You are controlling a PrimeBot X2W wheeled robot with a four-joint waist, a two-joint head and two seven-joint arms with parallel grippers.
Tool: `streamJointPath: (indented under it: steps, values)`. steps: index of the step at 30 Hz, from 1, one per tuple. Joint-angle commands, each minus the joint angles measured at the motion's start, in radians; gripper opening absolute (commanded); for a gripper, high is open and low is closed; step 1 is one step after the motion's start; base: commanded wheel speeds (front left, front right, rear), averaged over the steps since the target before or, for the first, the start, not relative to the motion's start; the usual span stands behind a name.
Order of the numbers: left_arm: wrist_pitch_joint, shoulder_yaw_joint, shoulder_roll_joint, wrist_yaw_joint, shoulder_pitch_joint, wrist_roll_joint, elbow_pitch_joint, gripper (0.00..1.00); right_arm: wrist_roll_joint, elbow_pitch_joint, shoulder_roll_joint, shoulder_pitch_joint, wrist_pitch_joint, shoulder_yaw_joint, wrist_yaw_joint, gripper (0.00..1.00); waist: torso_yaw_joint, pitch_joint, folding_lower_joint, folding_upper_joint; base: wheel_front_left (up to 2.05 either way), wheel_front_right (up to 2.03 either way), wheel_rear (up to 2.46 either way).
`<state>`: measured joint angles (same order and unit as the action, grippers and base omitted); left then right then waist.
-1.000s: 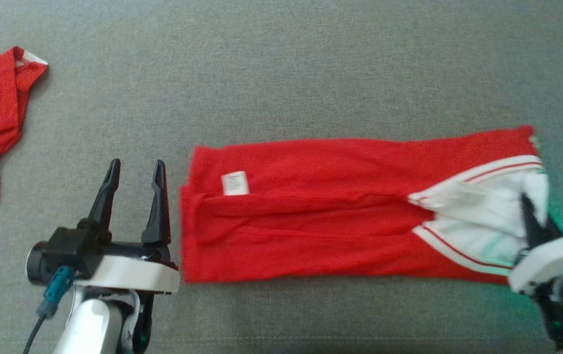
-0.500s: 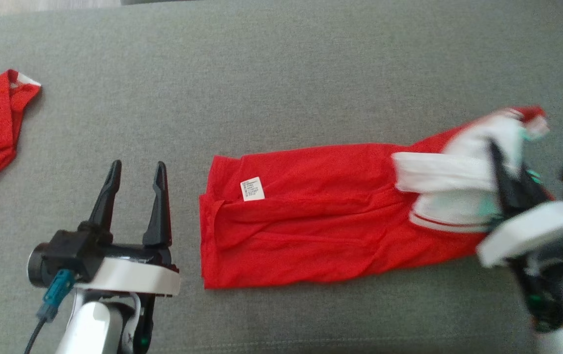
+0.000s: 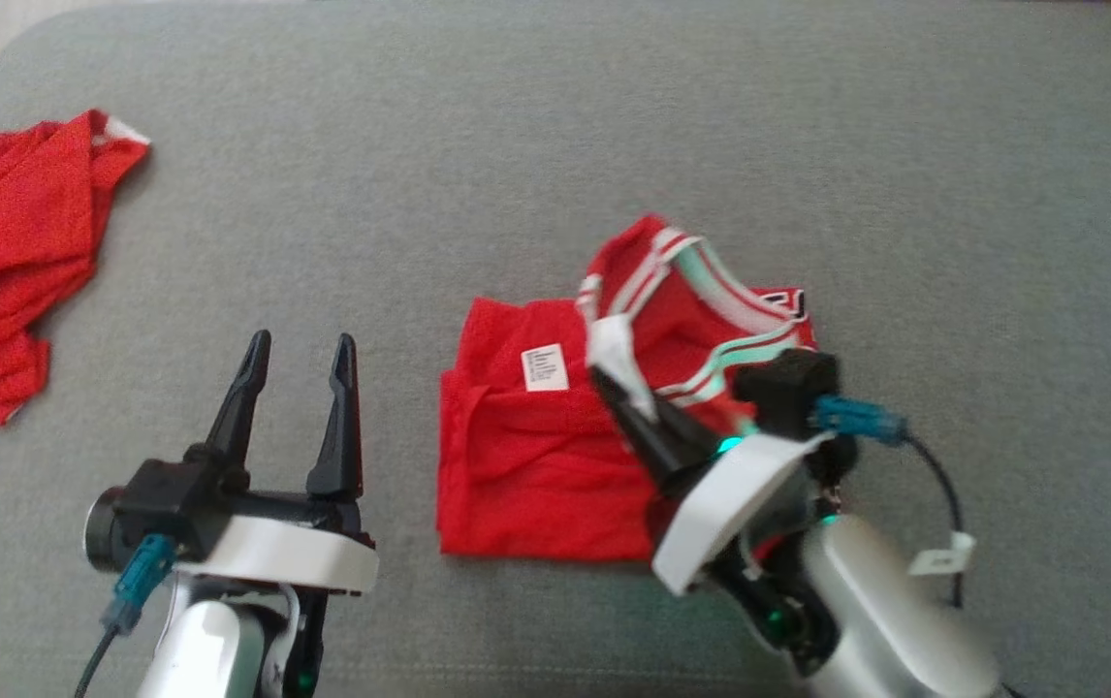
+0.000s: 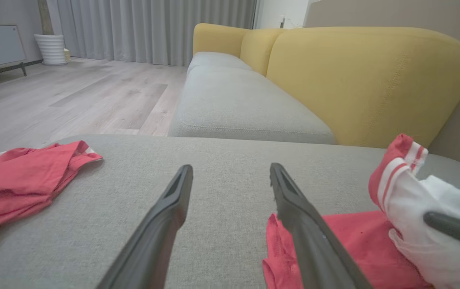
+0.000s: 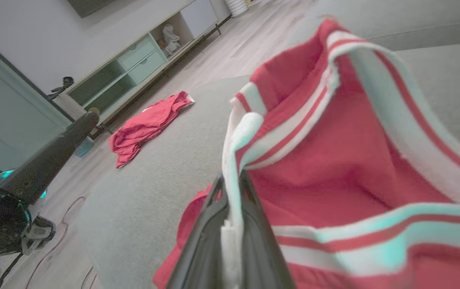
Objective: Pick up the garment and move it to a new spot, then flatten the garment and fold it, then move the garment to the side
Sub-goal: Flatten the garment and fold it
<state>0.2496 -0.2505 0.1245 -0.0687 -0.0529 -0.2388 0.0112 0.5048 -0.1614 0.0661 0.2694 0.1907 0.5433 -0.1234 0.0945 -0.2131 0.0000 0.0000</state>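
The garment point(image 3: 536, 456) is a red jersey with white and red trim and a white label, lying on the grey cushion point(image 3: 517, 145). Its trimmed end point(image 3: 691, 281) is lifted and doubled back over the red body. My right gripper point(image 3: 618, 383) is shut on the white trim edge point(image 5: 234, 176) of the garment, held above the middle of the cloth. My left gripper point(image 3: 299, 349) stands open and empty just left of the garment's left edge; in the left wrist view its fingers point(image 4: 294, 212) hover over the cushion beside the red cloth point(image 4: 358, 241).
A second red garment point(image 3: 13, 262) lies crumpled at the far left of the cushion, near its rounded corner. A yellow sofa back point(image 4: 366, 80) and wooden floor point(image 4: 73, 92) lie beyond. A cabinet point(image 5: 141, 64) stands against the wall.
My right gripper has carried the trimmed end of the garment leftward over the body, halving its length. The head camera has shifted. The left gripper has stayed open beside the cloth.
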Motion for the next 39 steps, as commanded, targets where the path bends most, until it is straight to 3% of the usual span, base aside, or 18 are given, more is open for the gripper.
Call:
streamJointPath:
  steps: [1, 8, 9, 10, 11, 17, 21, 29, 39]
  values:
    - [0.012, 0.029, 0.006, 0.003, -0.037, 0.008, -0.027, 1.0, 0.021, 0.019, -0.015, 0.046, -0.023, 0.036, -0.007, 0.0, 0.017, -0.01, 0.0, 0.0, 0.0, 0.0, 0.0]
    - [0.012, 0.037, -0.004, 0.009, -0.04, 0.014, -0.025, 1.0, 0.134, -0.144, -0.016, 0.135, -0.118, 0.191, -0.007, 0.0, 0.041, -0.027, 0.0, 0.0, 0.0, 0.0, 0.0]
    - [0.012, 0.038, -0.005, 0.01, -0.04, 0.015, -0.024, 1.0, 0.143, -0.161, -0.016, 0.147, -0.131, 0.207, -0.007, 0.35, 0.041, -0.028, 0.0, 0.0, 0.0, 0.0, 0.0]
    - [0.012, 0.039, -0.006, 0.01, -0.04, 0.016, -0.023, 1.0, 0.15, -0.172, -0.016, 0.158, -0.146, 0.222, -0.007, 0.83, 0.041, -0.029, 0.0, 0.0, 0.0, 0.0, 0.0]
    - [0.012, 0.041, -0.007, 0.01, -0.04, 0.017, -0.022, 1.0, 0.164, -0.179, -0.016, 0.167, -0.164, 0.234, -0.007, 1.0, 0.04, -0.03, 0.0, 0.0, 0.0, 0.0, 0.0]
    - [0.012, 0.053, -0.011, 0.011, -0.038, 0.025, -0.02, 1.0, 0.209, -0.164, -0.016, 0.217, -0.275, 0.278, -0.007, 1.0, 0.019, -0.027, 0.0, 0.0, 0.0, 0.0, 0.0]
    - [0.012, 0.059, -0.011, 0.012, -0.032, 0.031, -0.018, 1.0, 0.202, -0.127, -0.016, 0.223, -0.332, 0.244, -0.007, 1.0, -0.002, -0.016, 0.0, 0.0, 0.0, 0.0, 0.0]
    - [0.012, 0.071, -0.005, 0.011, -0.011, 0.036, -0.014, 1.0, 0.015, -0.054, 0.024, 0.116, -0.372, -0.078, -0.007, 1.0, -0.038, 0.022, 0.0, 0.0, 0.0, 0.0, 0.0]
    - [0.011, 0.074, 0.017, 0.012, 0.011, 0.037, -0.008, 1.0, -0.232, 0.131, 0.08, -0.113, -0.275, -0.402, -0.007, 1.0, -0.059, 0.052, 0.0, 0.0, 0.0, 0.0, 0.0]
